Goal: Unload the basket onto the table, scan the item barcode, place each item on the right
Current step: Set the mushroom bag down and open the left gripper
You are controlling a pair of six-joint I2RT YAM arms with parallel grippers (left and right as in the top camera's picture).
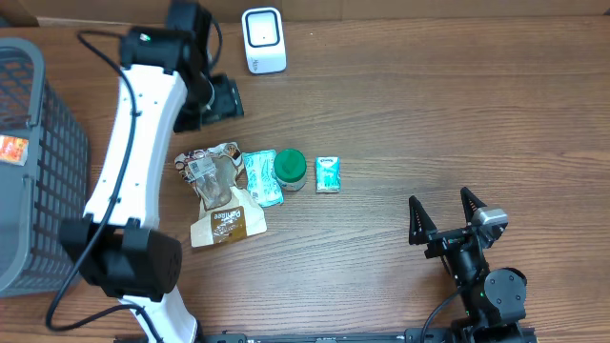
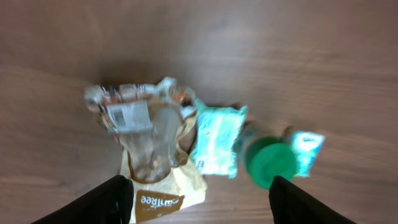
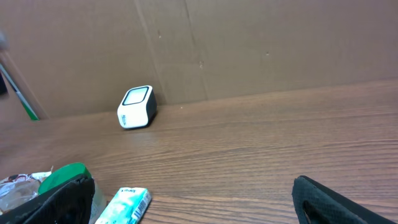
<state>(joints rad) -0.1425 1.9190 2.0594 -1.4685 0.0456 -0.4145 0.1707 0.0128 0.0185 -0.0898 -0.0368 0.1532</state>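
On a wooden desk [image 1: 429, 114], the left gripper [image 2: 205, 202] hangs wide open and empty above a crinkly clear packet [image 2: 146, 137], likely light, soft and slippery, best pinched at its sealed edge; the right gripper [image 1: 439, 202], well apart, gapes empty.

Grey basket [image 1: 67, 171], wooden table [image 1: 457, 114]

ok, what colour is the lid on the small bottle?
Green. The lid shows largest in the left wrist view.
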